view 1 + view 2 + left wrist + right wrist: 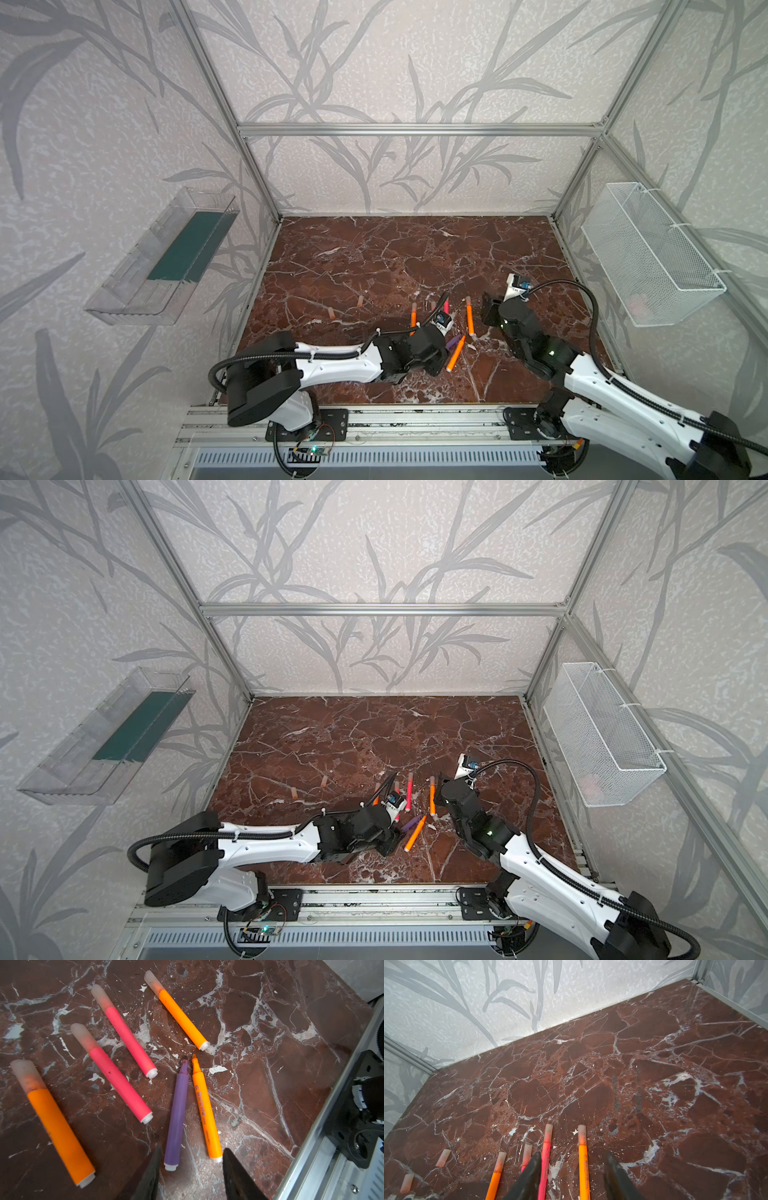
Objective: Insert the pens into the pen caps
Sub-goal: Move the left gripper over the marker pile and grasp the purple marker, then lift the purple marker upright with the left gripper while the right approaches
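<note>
The scene is lit softly and evenly; faint shadows are cast on the marble tabletop [374, 257]. Both top views are rendered slightly soft.

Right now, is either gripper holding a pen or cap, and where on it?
Nothing is held: the left gripper and the right gripper both stand open over the brown marble table.

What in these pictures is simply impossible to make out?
- Wire basket: a pinkish blur inside, in both top views; the mesh keeps it unidentifiable.
- Uncapped orange pen: its printed lettering is too blurred to read in the left wrist view.
- Capped pink pen: back end cut off by the bottom edge of the right wrist view.
</note>
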`<state>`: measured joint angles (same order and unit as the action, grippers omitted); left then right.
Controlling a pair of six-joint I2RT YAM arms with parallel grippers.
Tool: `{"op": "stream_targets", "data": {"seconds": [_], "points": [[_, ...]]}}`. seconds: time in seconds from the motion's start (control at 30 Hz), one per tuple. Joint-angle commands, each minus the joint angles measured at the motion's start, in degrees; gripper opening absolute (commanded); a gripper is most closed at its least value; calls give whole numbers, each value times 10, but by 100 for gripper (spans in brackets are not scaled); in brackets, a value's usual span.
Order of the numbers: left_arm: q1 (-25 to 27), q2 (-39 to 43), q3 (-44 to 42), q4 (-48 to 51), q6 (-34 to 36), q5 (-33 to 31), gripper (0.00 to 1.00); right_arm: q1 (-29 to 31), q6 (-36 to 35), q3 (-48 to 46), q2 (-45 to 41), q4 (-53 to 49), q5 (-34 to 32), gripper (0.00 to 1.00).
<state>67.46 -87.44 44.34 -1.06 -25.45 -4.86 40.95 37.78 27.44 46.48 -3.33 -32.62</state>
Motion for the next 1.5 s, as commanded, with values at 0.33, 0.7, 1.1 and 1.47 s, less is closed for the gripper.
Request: {"op": "stream_targets", "data": {"seconds": [0.33, 0.7, 1.1, 1.47], "points": [[5, -114, 89, 95, -14, -47, 39, -8, -10, -21, -73, -42, -9, 50], [5, -146, 106, 123, -14, -64, 39, -9, -9, -28, -109, -50, 1, 51], [7, -173, 123, 149, -7, -74, 34, -9, -9, -27, -110, -52, 5, 51], [7, -176, 136, 173, -24, -112, 25, -10, 1, -30, -113, -52, 11, 51]]}}
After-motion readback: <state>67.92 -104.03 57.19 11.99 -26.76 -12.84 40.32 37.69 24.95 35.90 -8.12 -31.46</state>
